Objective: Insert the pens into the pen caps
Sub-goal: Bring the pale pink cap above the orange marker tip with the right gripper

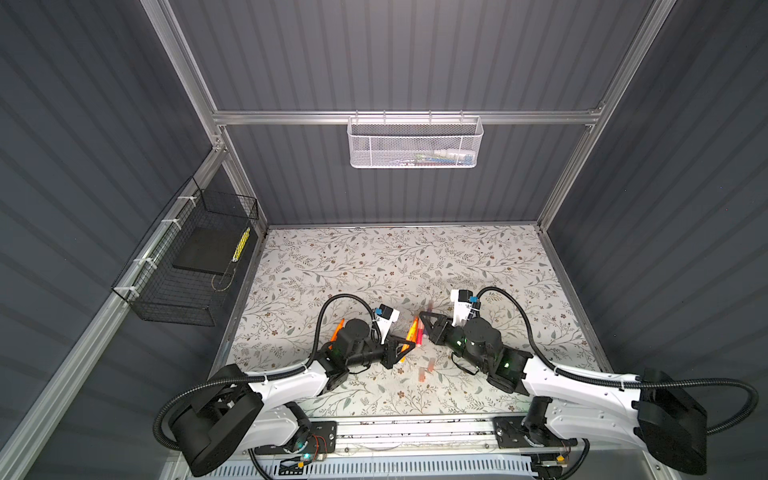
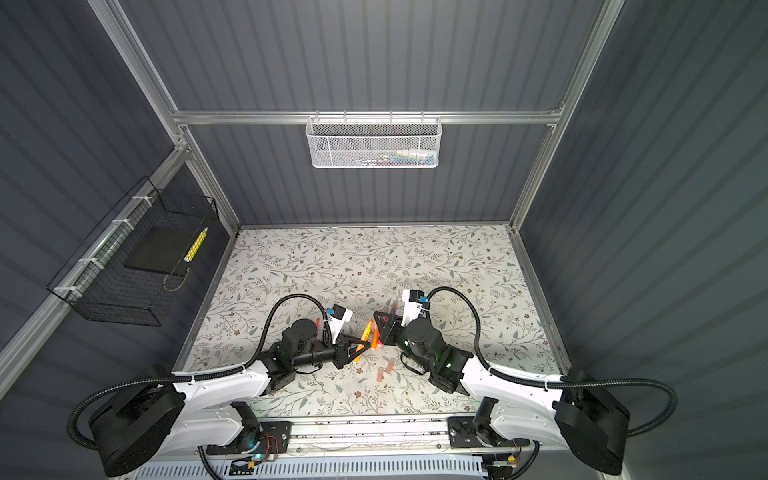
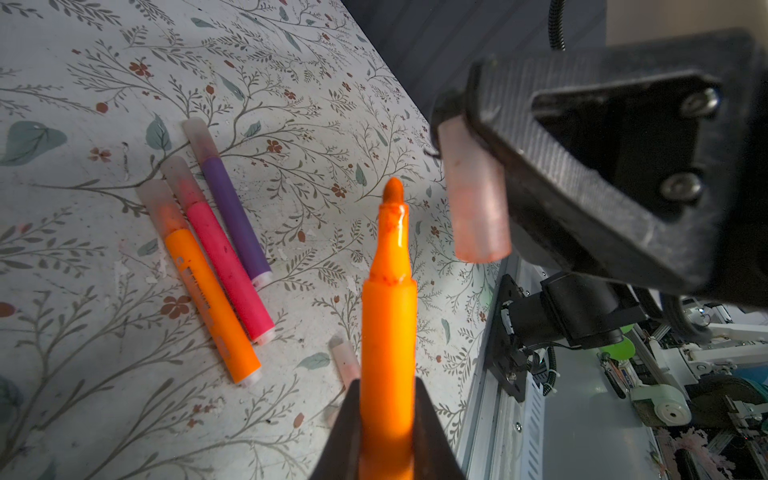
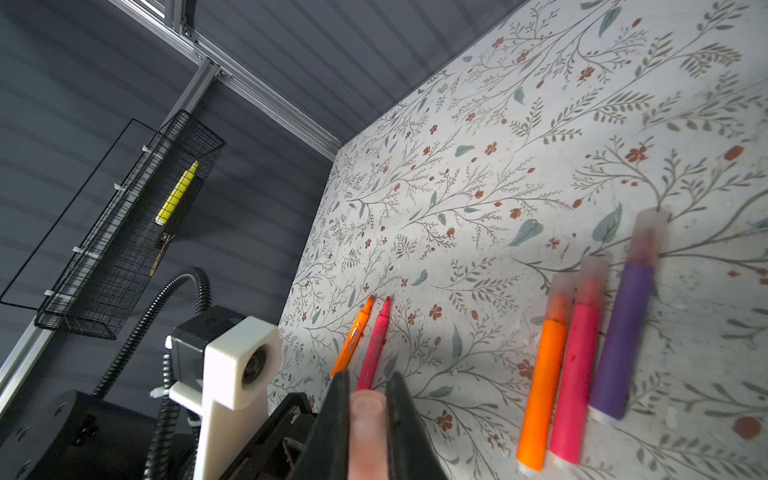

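Left wrist view: left gripper (image 3: 388, 401) clamps orange pen (image 3: 388, 324), tip pointing up-frame; right gripper (image 3: 457, 141) pinches cap (image 3: 476, 199) just right of tip, side by side, not in line.

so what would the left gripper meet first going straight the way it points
The orange pen in the left gripper leads, its tip just beside the pen cap in the right gripper. It likely grazes that cap or slips past; depth is unclear.

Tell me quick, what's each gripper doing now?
Left gripper: shut on the uncapped orange marker pen.
Right gripper: shut on a short translucent pinkish plastic cap.
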Robot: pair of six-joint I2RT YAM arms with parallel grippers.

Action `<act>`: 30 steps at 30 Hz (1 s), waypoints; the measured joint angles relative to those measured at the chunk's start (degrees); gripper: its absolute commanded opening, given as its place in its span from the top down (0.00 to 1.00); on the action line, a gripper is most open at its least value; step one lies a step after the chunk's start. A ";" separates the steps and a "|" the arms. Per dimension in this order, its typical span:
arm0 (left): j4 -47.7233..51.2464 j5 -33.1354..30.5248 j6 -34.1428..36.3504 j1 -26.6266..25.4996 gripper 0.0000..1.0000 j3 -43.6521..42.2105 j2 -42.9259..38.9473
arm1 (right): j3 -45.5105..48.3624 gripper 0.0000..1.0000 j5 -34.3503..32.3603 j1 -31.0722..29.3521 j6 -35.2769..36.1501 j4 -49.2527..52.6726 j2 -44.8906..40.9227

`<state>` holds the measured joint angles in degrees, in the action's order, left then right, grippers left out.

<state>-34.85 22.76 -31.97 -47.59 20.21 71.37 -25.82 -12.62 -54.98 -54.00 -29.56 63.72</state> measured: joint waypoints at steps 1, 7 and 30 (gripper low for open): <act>0.00 0.00 0.00 0.00 1.00 0.00 0.00 | 0.00 1.00 -0.02 -0.04 -0.02 -0.35 0.00; 0.00 0.00 0.00 0.00 1.00 0.00 0.00 | 0.87 1.00 -2.43 -0.22 -0.44 -2.36 -0.70; 0.09 0.00 0.02 0.00 1.00 0.00 -2.05 | -0.48 1.00 -8.31 -0.22 -0.66 -9.53 7.37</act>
<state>-34.76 22.76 -31.94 -47.59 20.21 69.32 -26.30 -20.93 -55.20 -54.65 -39.09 71.09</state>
